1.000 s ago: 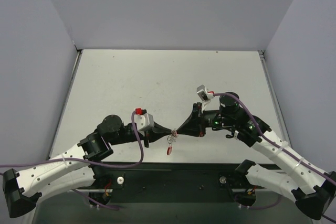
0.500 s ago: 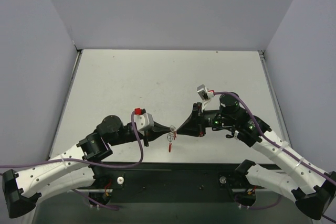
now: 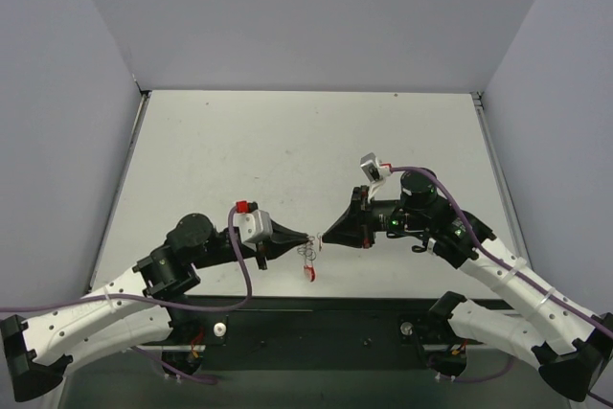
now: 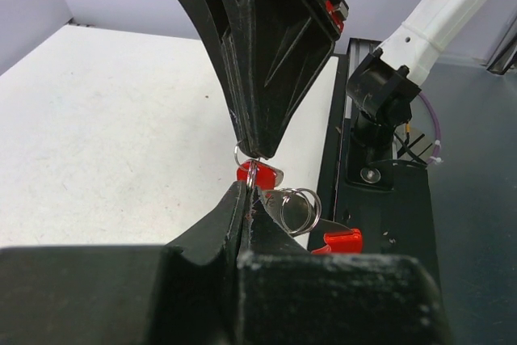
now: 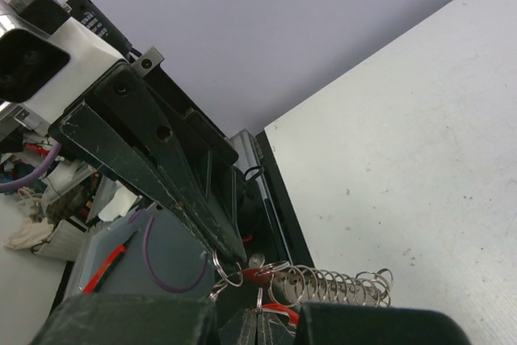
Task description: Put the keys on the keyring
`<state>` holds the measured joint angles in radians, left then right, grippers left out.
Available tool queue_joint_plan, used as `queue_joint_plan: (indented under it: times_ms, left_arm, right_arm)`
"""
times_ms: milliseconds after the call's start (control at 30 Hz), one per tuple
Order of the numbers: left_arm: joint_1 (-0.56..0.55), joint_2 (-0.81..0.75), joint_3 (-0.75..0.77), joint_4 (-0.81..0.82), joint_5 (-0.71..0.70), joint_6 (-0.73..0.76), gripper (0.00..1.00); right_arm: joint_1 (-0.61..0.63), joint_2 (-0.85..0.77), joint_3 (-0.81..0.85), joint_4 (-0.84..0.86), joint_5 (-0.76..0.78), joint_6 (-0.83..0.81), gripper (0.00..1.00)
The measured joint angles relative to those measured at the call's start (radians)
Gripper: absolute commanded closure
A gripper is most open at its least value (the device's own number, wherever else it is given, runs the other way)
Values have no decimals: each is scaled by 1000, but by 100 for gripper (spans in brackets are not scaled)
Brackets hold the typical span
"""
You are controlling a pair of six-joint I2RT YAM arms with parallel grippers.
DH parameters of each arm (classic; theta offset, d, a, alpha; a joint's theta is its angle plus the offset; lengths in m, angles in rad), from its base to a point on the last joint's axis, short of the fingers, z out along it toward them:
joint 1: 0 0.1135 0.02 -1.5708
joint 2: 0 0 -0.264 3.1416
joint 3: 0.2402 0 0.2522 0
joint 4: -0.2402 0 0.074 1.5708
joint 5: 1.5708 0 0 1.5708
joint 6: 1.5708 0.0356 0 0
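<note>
Keys (image 4: 258, 174), that tiny red tag, hangs below the two meeting tips, against a thin wire ring. Keyring (image 3: 309, 275) dangles well above the desk (image 3: 287, 141), near its front edge. Left pincer (image 3: 306, 236) and right pincer (image 3: 326, 236) are both clamped tight on its rings.

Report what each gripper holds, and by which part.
Both shut, the left gripper and right gripper pinch the keyring by its thin wire rings, beside the key. Its red clip hangs free. Which ring each grips cannot be told.
</note>
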<state>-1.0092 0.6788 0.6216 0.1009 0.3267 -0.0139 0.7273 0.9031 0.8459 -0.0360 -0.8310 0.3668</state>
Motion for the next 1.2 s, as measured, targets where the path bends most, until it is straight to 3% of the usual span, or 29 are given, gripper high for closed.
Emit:
queue_joint_plan:
  times_ms: [1200]
  left_arm:
    - [-66,63,0,5,-126,27,100]
  right_arm:
    - [20,10,36,-64,52,31,100]
